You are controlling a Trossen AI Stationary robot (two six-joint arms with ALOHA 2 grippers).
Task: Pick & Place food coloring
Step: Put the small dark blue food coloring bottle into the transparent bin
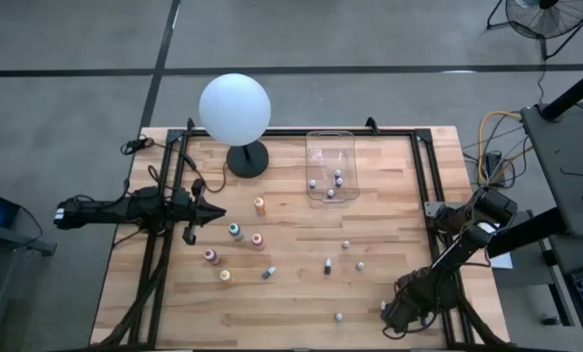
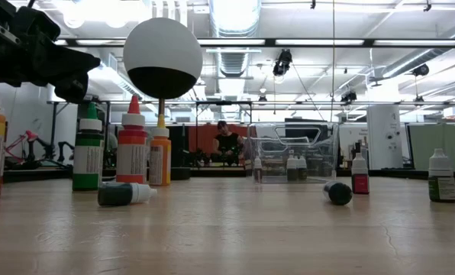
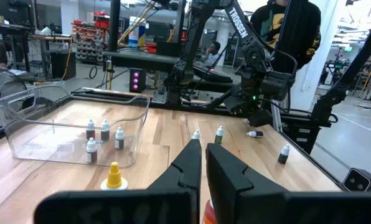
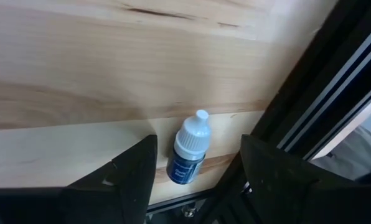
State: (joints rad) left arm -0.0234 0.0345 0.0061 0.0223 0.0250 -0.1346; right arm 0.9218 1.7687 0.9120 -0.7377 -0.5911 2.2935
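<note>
From above, we are reaching the right gripper (image 1: 387, 315) low at the table's five o'clock corner, while the left gripper (image 1: 213, 211) is waiting at nine o'clock — shut, holding nothing. The clear bin (image 1: 331, 166) at twelve is already holding a few bottles. Through the right wrist, our open fingers are flanking a small standing bottle (image 4: 187, 148) beside the black rail — not yet touching it. Next, we judge, comes closing squarely and lifting.

Light wooden table (image 1: 291, 293) — scattered food coloring bottles (image 1: 235, 231), clear bin (image 1: 331, 164), globe lamp (image 1: 235, 110).
</note>
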